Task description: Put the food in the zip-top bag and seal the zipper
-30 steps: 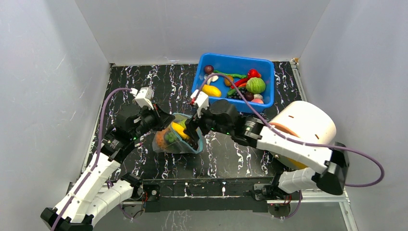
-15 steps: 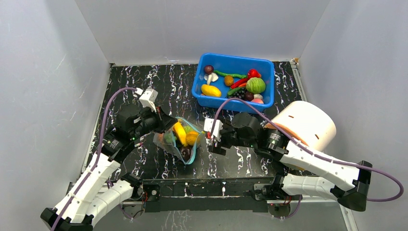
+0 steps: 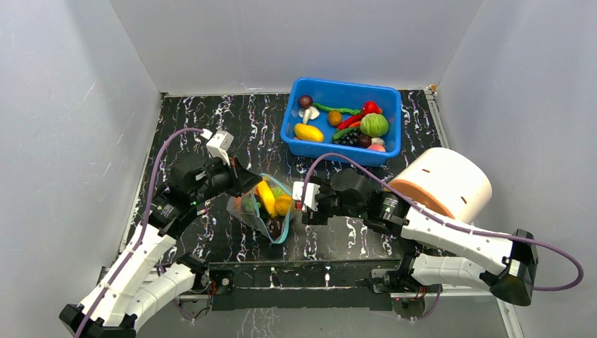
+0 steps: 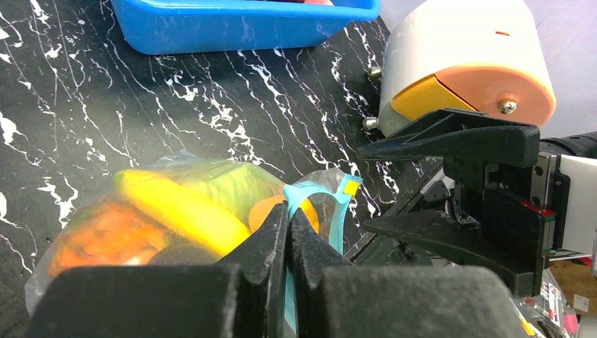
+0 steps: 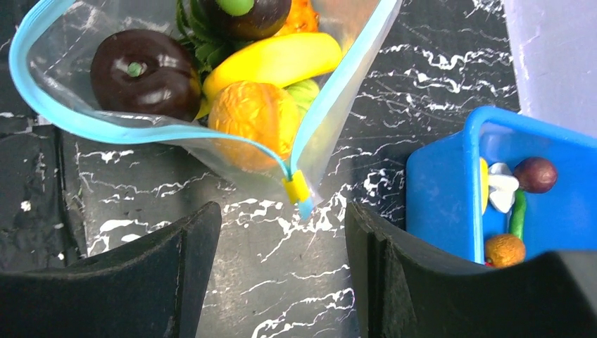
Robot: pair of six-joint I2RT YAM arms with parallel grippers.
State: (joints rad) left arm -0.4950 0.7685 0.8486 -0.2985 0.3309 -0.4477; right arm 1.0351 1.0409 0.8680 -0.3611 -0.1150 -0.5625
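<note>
Blue bin [image 3: 343, 84]: far edge of the table [image 3: 211, 120], towards its right corner.
Zip-top bag [image 3: 234, 205]: towards the near edge, left of middle, mouth gaping.
Left gripper [image 4: 288, 232]: clamped together on the zipper [image 5: 84, 125].
Right gripper [image 5: 281, 211]: jaws apart, empty, just beside the bag's mouth.
Food [image 3: 266, 198]: inside the bag.

zip-top bag [image 3: 248, 211]: laid on the black marbled table [image 3: 211, 120], mouth turned rightward, teal zipper [image 3: 289, 220] parted.
food in bag: yellow banana [image 3: 265, 198], orange piece [image 3: 283, 204] and dark fruit [image 3: 274, 225] are seen.
left gripper [image 3: 244, 185]: jaws closed at the bag's upper-left edge.
right gripper [image 3: 305, 205]: positioned just right of the mouth.
blue bin [image 3: 288, 127]: more toy food is contained.
</note>
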